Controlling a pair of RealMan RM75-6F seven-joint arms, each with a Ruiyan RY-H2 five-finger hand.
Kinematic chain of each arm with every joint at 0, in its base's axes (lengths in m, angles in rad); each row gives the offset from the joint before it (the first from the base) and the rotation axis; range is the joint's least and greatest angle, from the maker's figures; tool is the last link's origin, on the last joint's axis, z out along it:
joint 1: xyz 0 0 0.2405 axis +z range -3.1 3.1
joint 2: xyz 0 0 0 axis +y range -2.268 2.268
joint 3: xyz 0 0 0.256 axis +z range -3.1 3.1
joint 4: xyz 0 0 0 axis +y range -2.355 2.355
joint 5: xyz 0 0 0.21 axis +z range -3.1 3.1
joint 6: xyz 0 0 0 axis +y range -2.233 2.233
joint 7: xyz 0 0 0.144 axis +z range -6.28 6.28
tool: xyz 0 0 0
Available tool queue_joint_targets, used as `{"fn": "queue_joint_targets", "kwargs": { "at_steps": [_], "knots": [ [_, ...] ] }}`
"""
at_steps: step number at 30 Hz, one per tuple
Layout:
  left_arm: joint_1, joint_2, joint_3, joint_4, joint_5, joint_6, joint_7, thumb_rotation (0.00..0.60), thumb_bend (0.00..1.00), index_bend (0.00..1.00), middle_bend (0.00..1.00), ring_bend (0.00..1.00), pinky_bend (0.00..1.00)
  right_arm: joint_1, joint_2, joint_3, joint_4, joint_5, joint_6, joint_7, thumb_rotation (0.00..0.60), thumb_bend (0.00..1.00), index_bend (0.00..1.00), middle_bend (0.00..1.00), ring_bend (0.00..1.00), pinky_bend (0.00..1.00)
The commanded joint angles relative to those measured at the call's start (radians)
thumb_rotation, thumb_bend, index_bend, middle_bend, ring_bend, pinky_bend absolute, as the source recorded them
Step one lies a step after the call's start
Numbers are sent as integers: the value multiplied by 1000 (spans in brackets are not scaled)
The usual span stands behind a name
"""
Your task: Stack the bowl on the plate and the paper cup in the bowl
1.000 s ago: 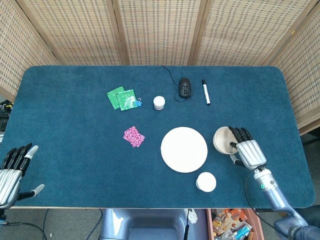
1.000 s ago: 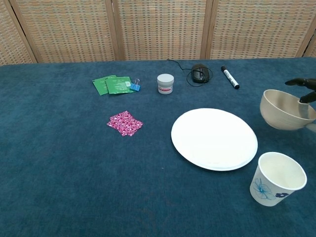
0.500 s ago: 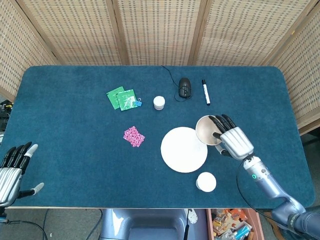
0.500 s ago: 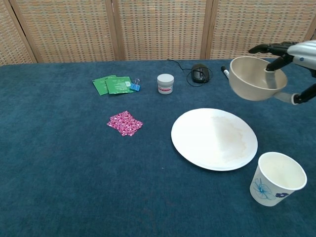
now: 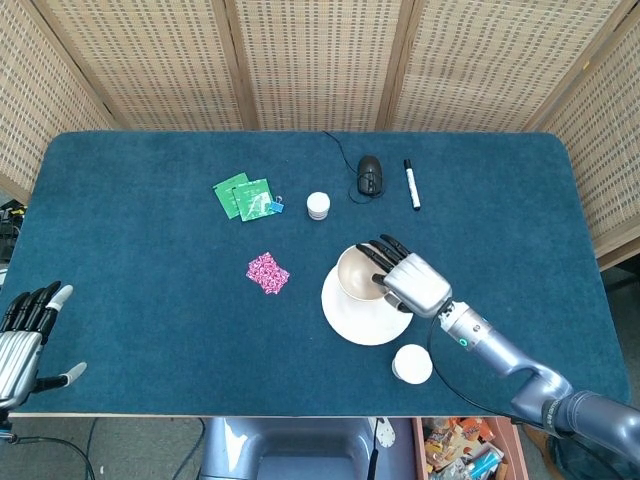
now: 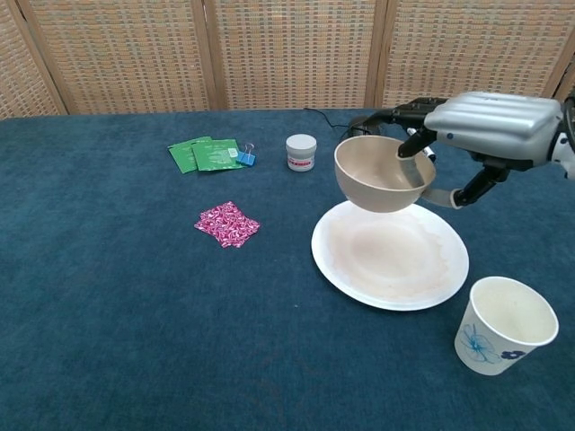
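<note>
My right hand (image 5: 408, 282) (image 6: 485, 128) grips a beige bowl (image 5: 357, 273) (image 6: 379, 172) by its right rim and holds it in the air above the back part of the white plate (image 5: 368, 325) (image 6: 391, 260). The bowl's shadow falls on the plate. A white paper cup (image 5: 412, 364) (image 6: 503, 324) with a blue flower print stands upright at the table's front edge, right of the plate. My left hand (image 5: 25, 335) hovers open at the front left corner, far from everything.
At the back lie green packets with a blue clip (image 5: 245, 197) (image 6: 207, 153), a small white jar (image 5: 318, 206) (image 6: 301, 151), a black mouse (image 5: 369, 175) and a marker (image 5: 411, 184). A pink packet (image 5: 267, 272) (image 6: 227, 223) lies left of the plate.
My right hand has lifted the bowl off the table and carried it leftward, from right of the plate to above the plate's back part. The left hand has barely moved.
</note>
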Motion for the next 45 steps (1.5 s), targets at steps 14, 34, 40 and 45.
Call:
{"fn": "queue_joint_targets", "kwargs": {
  "at_steps": [14,34,40,45],
  "knots": [
    [-4,-1,4,-6,-5,-7,9,600,0,0,0,0,0,5,-64,-68,90,-2,-24,-108,600,434,640,0,0,0],
    [-5,-4,7,-10,-8,-8,23,600,0,0,0,0,0,-74,131,-102,-128,-5,104,-167,600,169,29,0,0,0],
    [-2,-5,15,-10,7,-3,29,600,0,0,0,0,0,-107,243,-203,-174,-153,198,-91,600,171,146,0,0,0],
    [0,-7,14,-9,9,4,30,600,0,0,0,0,0,-138,268,-276,-157,-247,253,-59,600,175,206,0,0,0]
  ]
}}
